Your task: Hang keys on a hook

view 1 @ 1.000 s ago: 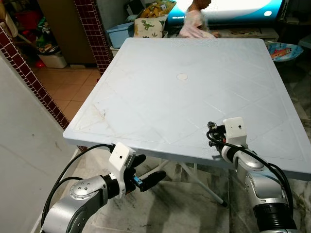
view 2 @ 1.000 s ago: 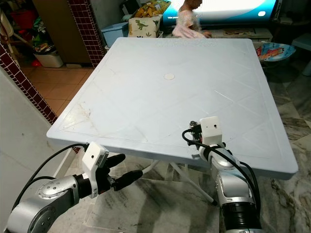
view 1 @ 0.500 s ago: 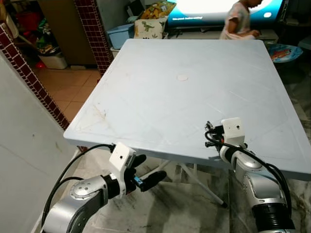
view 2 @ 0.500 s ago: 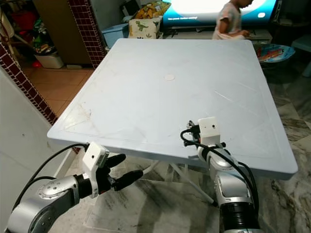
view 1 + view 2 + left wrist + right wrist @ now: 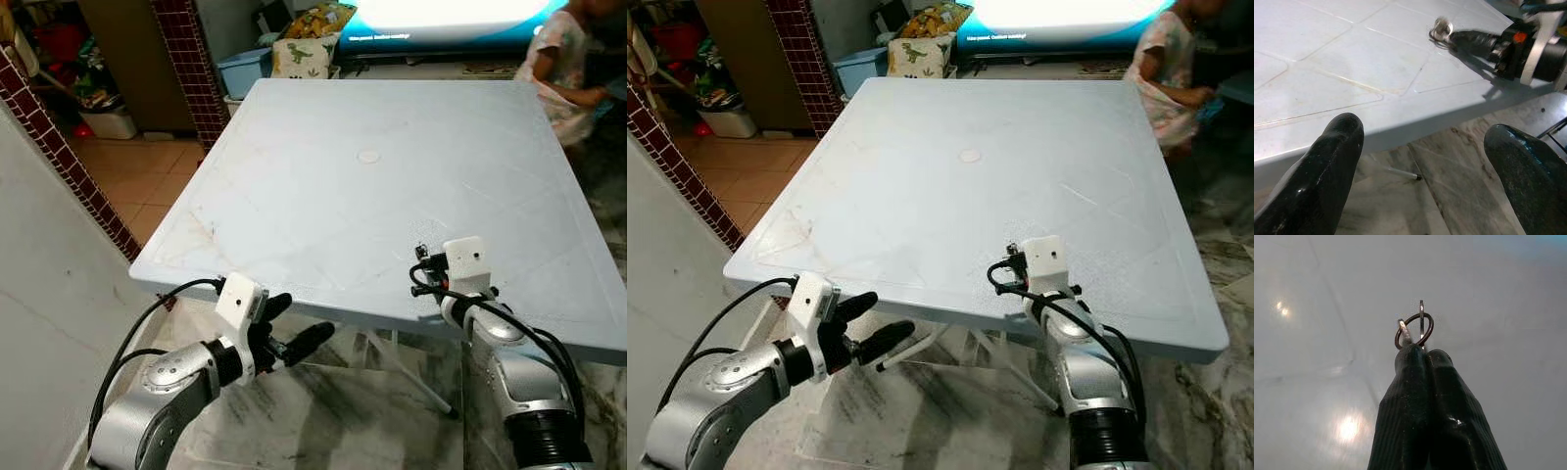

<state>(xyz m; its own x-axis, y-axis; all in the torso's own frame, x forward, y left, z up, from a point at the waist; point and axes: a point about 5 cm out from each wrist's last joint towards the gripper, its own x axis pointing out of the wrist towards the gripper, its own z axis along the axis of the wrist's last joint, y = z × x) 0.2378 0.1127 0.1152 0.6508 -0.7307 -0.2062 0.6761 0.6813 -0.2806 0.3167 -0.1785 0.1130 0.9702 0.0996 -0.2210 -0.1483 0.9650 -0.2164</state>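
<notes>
A small metal key ring with keys (image 5: 1415, 328) sticks out past the tips of my right gripper (image 5: 1420, 355), which is shut on it. That gripper (image 5: 1452, 36) hovers just over the pale blue table (image 5: 294, 196), near its front edge on the right side. In the left eye view, the white camera block of the right wrist (image 5: 466, 261) sits over the table's rim. My left gripper (image 5: 297, 323) is open with nothing between its fingers (image 5: 1337, 147). It hangs just off the table's front left edge, above the marble floor.
A person (image 5: 563, 59) stands beyond the far right corner of the table, before a bright screen. A blue bin (image 5: 240, 69) and a dinosaur cushion (image 5: 302, 54) lie past the far left corner. A brick pillar (image 5: 186, 59) and a white wall (image 5: 39, 294) close the left side.
The person has walked from left to right behind the table. My left gripper has risen a little. The right gripper has barely moved, keys still in it.
</notes>
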